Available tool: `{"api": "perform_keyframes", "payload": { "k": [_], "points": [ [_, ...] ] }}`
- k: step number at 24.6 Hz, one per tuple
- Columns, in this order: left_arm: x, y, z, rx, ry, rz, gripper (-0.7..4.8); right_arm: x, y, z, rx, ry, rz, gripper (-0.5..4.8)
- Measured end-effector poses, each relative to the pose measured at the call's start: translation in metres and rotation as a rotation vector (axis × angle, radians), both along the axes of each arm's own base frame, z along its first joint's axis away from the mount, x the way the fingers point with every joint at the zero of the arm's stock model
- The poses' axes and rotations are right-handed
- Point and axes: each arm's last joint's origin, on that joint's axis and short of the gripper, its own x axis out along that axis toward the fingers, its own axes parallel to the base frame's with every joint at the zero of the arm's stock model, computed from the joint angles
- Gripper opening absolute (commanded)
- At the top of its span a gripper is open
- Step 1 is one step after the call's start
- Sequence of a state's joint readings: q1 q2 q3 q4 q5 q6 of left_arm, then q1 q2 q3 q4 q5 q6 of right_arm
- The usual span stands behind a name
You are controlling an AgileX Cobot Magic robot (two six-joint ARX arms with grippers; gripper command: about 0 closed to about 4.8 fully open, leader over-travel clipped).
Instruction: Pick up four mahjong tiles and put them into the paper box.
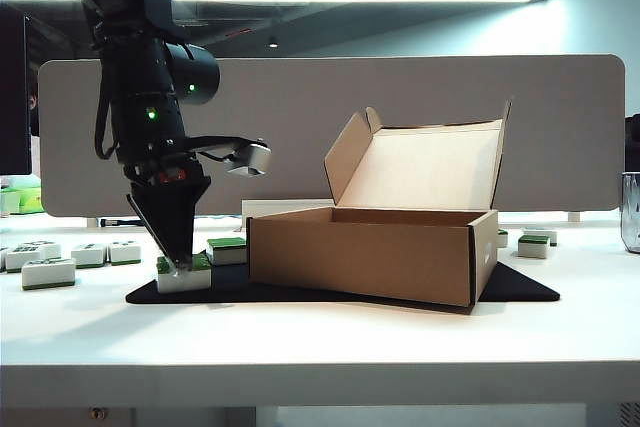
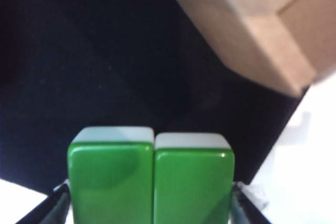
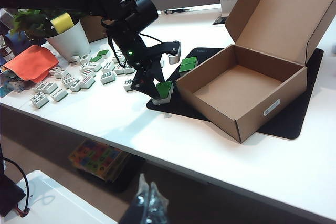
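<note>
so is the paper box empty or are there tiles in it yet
Empty. The right wrist view looks down into the paper box and shows only bare cardboard floor; its lid stands open.

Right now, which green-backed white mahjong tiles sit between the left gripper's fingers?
The side-by-side pair at the black mat's corner, straddled by the open left gripper.
</note>
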State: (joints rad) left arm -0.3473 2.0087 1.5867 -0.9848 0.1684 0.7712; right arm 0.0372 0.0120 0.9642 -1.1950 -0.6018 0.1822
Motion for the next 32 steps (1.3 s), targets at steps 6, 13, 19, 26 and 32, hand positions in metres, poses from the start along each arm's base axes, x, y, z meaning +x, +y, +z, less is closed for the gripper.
{"api": "perform_keyframes", "payload": {
  "k": [6, 13, 19, 26, 32],
  "points": [
    [0.0022, -0.001, -0.0061, 0.003, 0.009, -0.001, 3.66, 0.0, 0.0, 0.0, 0.0, 0.0, 0.0, -0.01],
    [0.0042, -0.0018, -0.007, -0.001, 0.006, 0.0, 2.45, 0.0003, -0.0004, 0.0, -0.007, -0.003, -0.015, -0.01],
    [0.0041, -0.0018, -0.007, -0.005, 0.016, 0.045, 2.51, 0.0007, -0.001, -0.0001, -0.014, -0.004, -0.039, -0.01],
    [0.0041, -0.0017, -0.0073, -0.01, 0.019, 0.047, 2.68, 0.0007, -0.001, -0.0001, -0.015, -0.004, -0.041, -0.01],
    [0.0036, -0.0017, -0.005, -0.016, 0.029, 0.105, 2.68, 0.0008, -0.0012, -0.0002, -0.028, -0.012, -0.044, -0.01]
  ]
}}
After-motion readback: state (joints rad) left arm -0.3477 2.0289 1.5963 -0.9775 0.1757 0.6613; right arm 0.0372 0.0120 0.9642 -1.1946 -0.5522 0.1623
